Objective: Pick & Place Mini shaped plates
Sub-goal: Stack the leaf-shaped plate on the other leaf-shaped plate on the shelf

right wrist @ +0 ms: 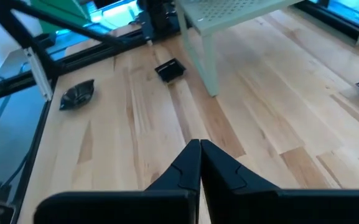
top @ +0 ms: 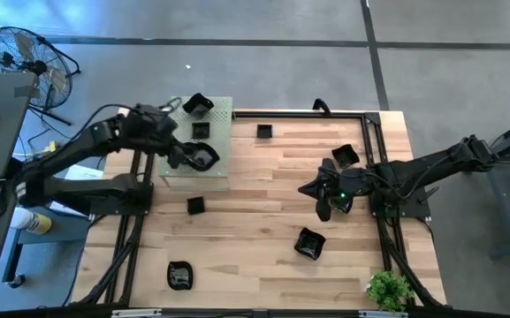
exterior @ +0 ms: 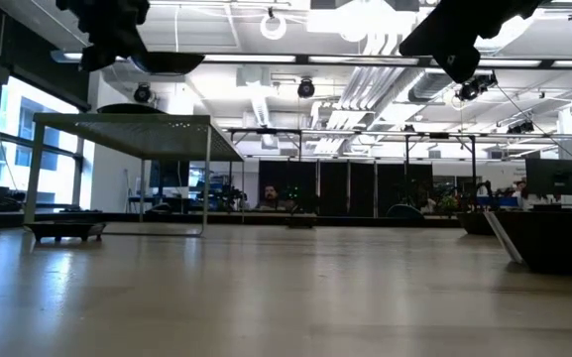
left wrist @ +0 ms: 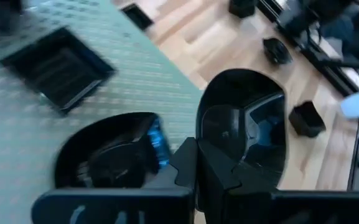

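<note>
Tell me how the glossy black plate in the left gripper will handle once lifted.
The plate looks rigid, probably keeping shape. Its glossy surface may slip in the left gripper, shut on its rim. It seems thin and probably light.

My matt dark plastic fingers [left wrist: 198,180], glossy black plates [left wrist: 244,124] catching blue glints, pale green perforated board [left wrist: 129,81] with a dull finish, smooth light wood table [top: 263,221]
</note>
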